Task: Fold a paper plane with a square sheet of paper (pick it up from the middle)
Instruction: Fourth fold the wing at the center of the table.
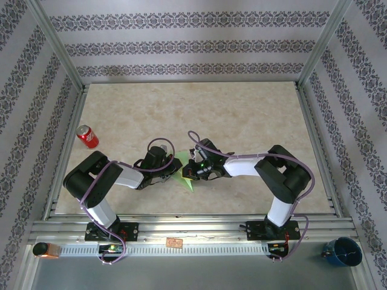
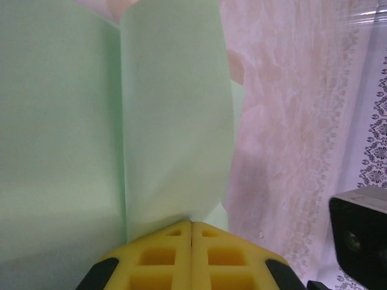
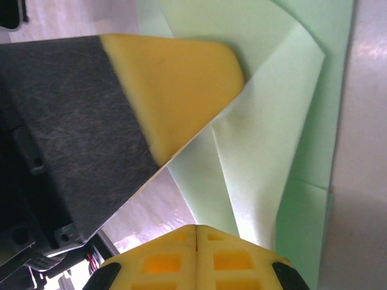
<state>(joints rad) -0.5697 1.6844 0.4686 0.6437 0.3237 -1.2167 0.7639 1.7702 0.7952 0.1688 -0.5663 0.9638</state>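
Note:
The light green square sheet of paper (image 1: 184,181) lies near the table's front middle, folded into overlapping flaps, with a pointed corner toward the near edge. My left gripper (image 1: 175,171) and right gripper (image 1: 188,172) meet low over it. In the left wrist view the left gripper (image 2: 191,222) is shut, its tips against the bottom edge of a raised flap of the paper (image 2: 175,121). In the right wrist view the right gripper (image 3: 196,228) is shut beside a lifted flap of the paper (image 3: 272,139). The left gripper's finger (image 3: 175,78) lies over the paper's edge there.
A red soda can (image 1: 87,136) stands upright at the table's left. A blue cup (image 1: 343,251) and an orange object (image 1: 45,249) sit off the table by the front rail. Patterned walls enclose the table (image 1: 242,115) on three sides.

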